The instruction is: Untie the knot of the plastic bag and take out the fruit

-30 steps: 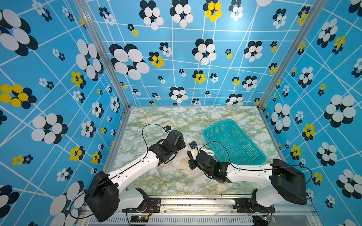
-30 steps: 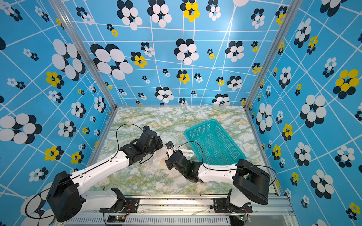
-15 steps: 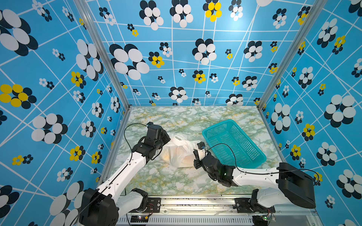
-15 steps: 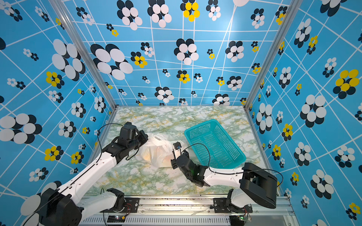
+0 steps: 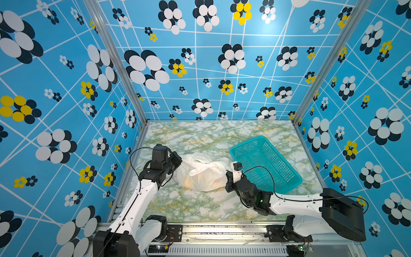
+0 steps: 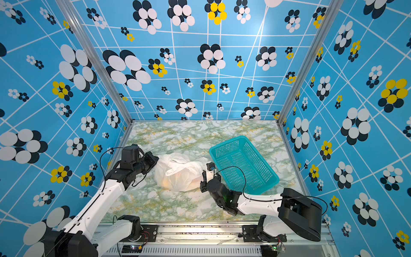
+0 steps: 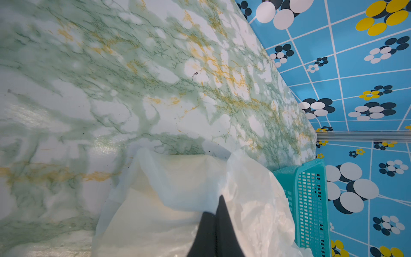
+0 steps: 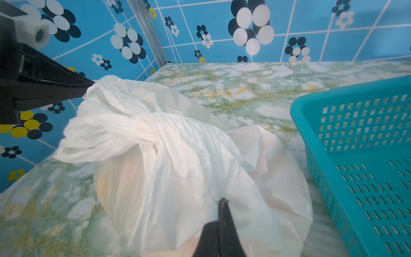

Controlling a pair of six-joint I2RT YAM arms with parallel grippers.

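The green-and-gold marbled table point(image 5: 200, 138) carries a white plastic bag point(image 5: 201, 178) at mid-frame and, just to its right, a teal mesh basket point(image 5: 264, 164) lying askew.

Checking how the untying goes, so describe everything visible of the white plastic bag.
The plastic bag is thin, crinkly, translucent white film, lying bulged on the marble table beside the teal basket. Its handles are twisted into a knot on top, not yet undone. Orange-yellow fruit shows faintly through the film. The left gripper is near the plastic on one side, holding nothing; the right gripper is just in front of the film on the side nearer the basket, also empty. Both sets of jaws are shut.
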